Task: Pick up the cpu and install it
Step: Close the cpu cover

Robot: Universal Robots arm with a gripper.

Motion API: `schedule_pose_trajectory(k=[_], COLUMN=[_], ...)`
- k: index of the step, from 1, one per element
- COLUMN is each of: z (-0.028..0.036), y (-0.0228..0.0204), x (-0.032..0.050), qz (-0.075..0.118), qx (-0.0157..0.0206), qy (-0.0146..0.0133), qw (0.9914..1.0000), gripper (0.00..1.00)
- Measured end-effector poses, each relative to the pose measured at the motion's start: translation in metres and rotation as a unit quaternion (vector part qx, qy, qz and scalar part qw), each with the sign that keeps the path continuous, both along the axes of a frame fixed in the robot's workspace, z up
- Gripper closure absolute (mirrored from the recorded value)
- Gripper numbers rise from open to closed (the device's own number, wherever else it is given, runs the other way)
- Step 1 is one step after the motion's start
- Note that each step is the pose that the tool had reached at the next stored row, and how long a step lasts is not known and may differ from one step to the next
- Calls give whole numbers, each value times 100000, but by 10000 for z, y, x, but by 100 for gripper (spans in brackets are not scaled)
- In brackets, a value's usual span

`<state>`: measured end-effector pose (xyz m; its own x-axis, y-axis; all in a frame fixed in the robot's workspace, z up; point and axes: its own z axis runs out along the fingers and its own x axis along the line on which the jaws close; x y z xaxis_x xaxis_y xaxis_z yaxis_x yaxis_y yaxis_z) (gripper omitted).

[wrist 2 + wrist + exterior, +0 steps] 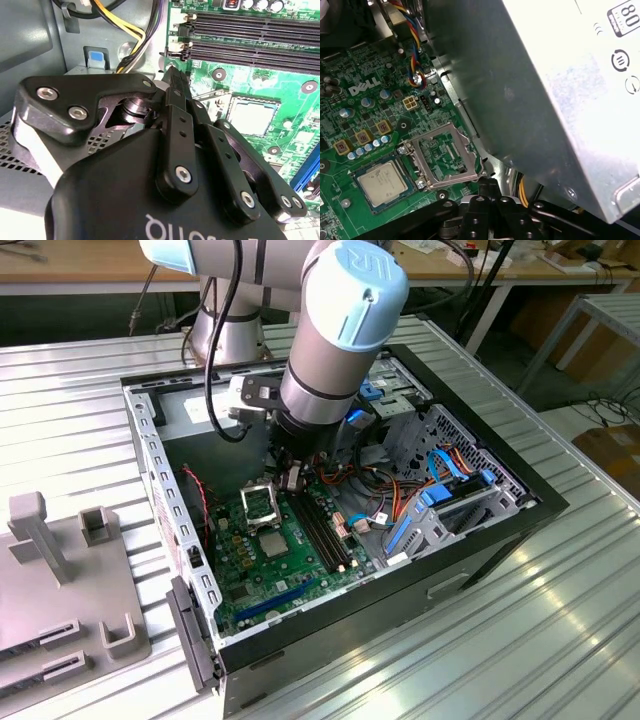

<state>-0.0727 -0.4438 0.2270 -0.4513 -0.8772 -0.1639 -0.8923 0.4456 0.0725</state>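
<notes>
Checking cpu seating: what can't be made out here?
First wrist view: the edge cuts off the gripper; the metal box hides board beyond the socket frame.
Second wrist view: the gripper overlaps the socket frame beside the cpu.
Exterior view: the arm partly hides the gripper; cpu too small.

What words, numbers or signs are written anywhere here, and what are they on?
Motherboard: a white maker's name, which I won't spell out.
Power supply label: a number cut off at the edge, plus round signs.
Gripper, black body: white letters, upside down and cut off.
Arm's blue cap: a logo.
Cpu: faint marks, too small to read.
</notes>
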Motion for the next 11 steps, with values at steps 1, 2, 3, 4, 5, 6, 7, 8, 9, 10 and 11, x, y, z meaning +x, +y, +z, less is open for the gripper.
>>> schedule_pose_trajectory(k=[1, 2, 3, 4, 5, 6, 7, 8, 9, 10, 11], z=[4, 8, 14, 17, 21, 25, 34, 41, 47, 56, 63], y=[-3, -6, -10, -13, -17, -21, -30, -35, -39, -43, -46], x=[0, 0, -1, -1, -1, -1, -2, -3, -3, -4, -4], qz=[-1, 2, 1, 0, 1, 3, -1, 1, 0, 0, 2], qx=[3, 9, 18, 25, 36, 46, 63, 90, 122, 174, 208], qy=[0, -4, -2, -2, 0, -1, -1, -3, -4, -4, 0], qw=[100000, 100000, 100000, 100000, 100000, 100000, 100000, 100000, 100000, 100000, 100000], gripper=[89, 89, 89, 89, 89, 89, 89, 89, 89, 89, 89])
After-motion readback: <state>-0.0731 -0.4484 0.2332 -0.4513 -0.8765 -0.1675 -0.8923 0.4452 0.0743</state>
